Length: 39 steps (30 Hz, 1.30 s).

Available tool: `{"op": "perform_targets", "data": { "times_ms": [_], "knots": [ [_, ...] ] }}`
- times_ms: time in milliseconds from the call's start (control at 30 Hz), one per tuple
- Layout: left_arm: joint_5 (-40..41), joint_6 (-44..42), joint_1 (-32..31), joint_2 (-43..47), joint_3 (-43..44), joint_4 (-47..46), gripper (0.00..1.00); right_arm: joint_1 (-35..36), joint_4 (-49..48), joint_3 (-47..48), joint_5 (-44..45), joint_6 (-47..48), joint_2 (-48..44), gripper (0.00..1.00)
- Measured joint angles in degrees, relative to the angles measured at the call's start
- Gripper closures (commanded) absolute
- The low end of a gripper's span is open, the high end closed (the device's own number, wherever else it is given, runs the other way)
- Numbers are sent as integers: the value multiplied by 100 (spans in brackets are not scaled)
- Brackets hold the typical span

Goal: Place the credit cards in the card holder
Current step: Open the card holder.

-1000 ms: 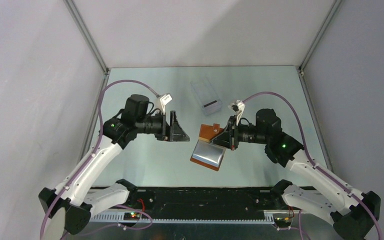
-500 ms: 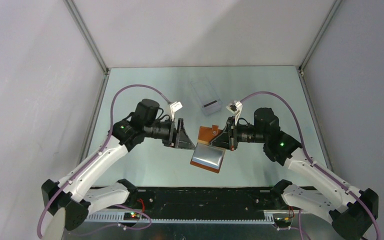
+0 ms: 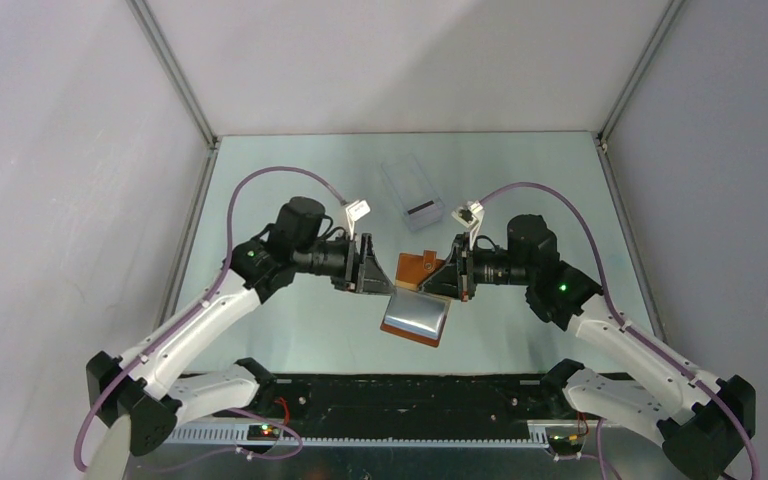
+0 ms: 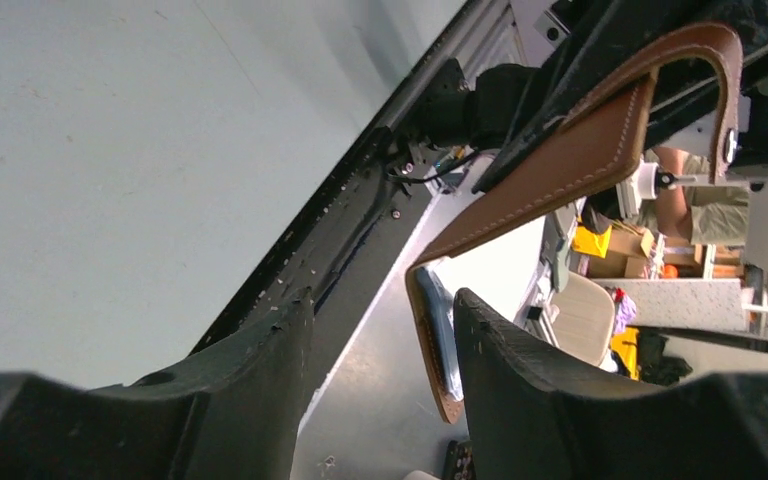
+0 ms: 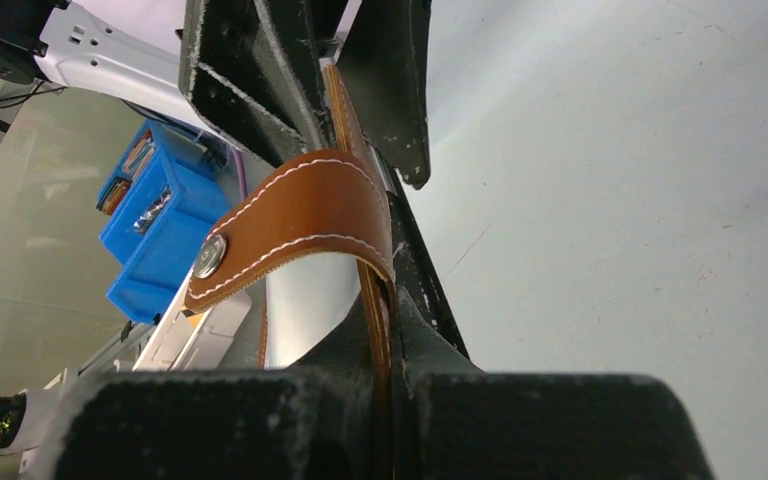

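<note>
The card holder (image 3: 417,314), a tan-brown leather wallet, hangs open above the table, pale inner side up. My right gripper (image 3: 449,281) is shut on its upper flap; in the right wrist view the leather edge (image 5: 379,330) is pinched between the jaws and the snap tab (image 5: 295,225) curls over. My left gripper (image 3: 377,277) is open at the wallet's left side. In the left wrist view the lower flap's edge (image 4: 434,345) lies between the fingers, close to the right finger (image 4: 530,390), with a gap to the left one. A clear plastic box with a dark stripe stands on the table behind.
The black base rail (image 3: 390,395) runs along the near edge. Grey cell walls and metal frame posts (image 3: 175,75) close in the table on three sides. A blue bin (image 5: 150,230) shows outside the cell in the right wrist view.
My left arm has swung right, up to the wallet's left edge, and its jaws have narrowed. The right gripper and the wallet have barely moved.
</note>
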<state>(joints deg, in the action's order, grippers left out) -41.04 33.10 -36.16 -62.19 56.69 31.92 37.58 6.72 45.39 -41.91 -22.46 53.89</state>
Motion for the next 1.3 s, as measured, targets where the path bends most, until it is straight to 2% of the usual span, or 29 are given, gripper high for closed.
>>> {"op": "perform_targets", "data": {
  "times_ms": [133, 367, 467, 1000, 1300],
  "knots": [
    [393, 68, 0, 103, -98, -52, 42, -17, 0, 0, -22, 0, 0, 100],
    [789, 151, -4, 149, -164, -57, 47, -33, 2, 0, -66, -2, 0, 100],
    [776, 142, -11, 127, -164, -57, 50, -37, 4, 0, -66, -2, 0, 100],
    [282, -61, -151, 68, -4, 37, 53, -83, 76, 0, -219, 2, 31, 100],
    [345, -66, -181, 70, 31, 37, 51, -101, 76, 0, -219, 0, 39, 100]
  ]
}}
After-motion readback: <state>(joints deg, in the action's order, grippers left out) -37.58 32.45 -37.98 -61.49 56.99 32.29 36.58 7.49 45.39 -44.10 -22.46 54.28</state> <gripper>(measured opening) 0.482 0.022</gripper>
